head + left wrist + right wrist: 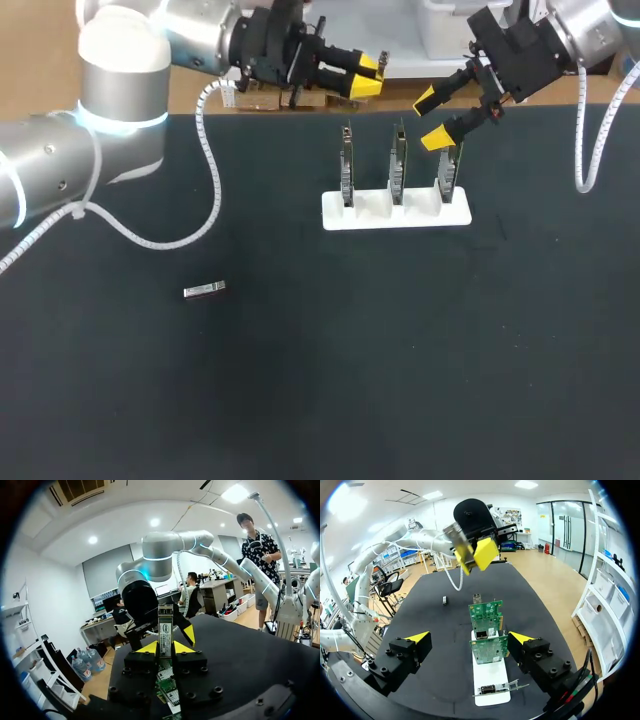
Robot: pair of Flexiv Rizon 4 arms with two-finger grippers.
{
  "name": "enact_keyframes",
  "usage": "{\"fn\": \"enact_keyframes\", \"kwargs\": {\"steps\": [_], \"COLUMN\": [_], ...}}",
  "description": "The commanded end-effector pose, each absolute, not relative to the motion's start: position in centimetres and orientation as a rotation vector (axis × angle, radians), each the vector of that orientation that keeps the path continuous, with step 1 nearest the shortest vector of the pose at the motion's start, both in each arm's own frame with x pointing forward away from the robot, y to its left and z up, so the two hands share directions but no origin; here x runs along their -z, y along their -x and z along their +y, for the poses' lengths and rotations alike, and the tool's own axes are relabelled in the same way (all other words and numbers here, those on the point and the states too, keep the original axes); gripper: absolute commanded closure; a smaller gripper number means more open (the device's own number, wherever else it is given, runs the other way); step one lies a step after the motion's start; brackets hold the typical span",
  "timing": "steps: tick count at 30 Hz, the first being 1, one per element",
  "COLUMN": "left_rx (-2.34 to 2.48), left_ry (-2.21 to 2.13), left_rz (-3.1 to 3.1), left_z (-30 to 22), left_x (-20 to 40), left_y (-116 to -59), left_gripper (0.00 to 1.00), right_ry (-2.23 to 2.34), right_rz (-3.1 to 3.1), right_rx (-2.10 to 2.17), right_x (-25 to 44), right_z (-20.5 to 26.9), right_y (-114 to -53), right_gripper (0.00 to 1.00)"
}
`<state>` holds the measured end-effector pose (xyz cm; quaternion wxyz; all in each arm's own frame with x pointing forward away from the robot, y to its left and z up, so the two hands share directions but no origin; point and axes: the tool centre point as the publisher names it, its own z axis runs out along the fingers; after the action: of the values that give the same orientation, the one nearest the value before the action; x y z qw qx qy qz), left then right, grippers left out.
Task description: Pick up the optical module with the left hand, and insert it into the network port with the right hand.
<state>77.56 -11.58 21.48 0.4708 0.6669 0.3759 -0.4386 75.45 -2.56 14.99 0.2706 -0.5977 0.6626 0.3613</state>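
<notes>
Optical module (165, 630): clamped upright in left gripper (165, 647).
Right gripper (469, 637): fingers wide apart, over white card rack (490, 680).

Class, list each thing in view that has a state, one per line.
Left tool: shut on the silver rectangular optical module.
Right tool: open, empty.
Three green circuit boards: upright in white slotted holder.
Second small silver module: lying flat on black table.

Left arm (120, 95) jaws clamped; right arm (590, 22) jaws apart.
</notes>
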Motion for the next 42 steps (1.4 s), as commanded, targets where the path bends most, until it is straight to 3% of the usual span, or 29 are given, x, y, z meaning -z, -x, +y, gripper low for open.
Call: {"fn": "enact_keyframes", "kwargs": {"steps": [1,21,42], "left_rx": [1.026,0.823,0.862], "left_ry": [-1.588,-1.417,-1.36], "left_rz": [0.961,1.125,1.075], "left_z": [-10.4,-7.7,-9.2], "left_x": [-21.9,-22.7,-22.6], "left_y": [-76.2,-75.2,-75.5], "left_gripper": [1.0,1.0,1.0], "right_ry": [1.608,1.608,1.608], "right_rz": [1.787,1.787,1.787], "right_rx": [-0.97,-0.97,-0.97], "right_x": [-15.0,-15.0,-15.0], "right_z": [-2.5,-2.5,-2.5], "right_y": [-75.3,-75.3,-75.3], "right_gripper": [0.0,0.0,0.0]}}
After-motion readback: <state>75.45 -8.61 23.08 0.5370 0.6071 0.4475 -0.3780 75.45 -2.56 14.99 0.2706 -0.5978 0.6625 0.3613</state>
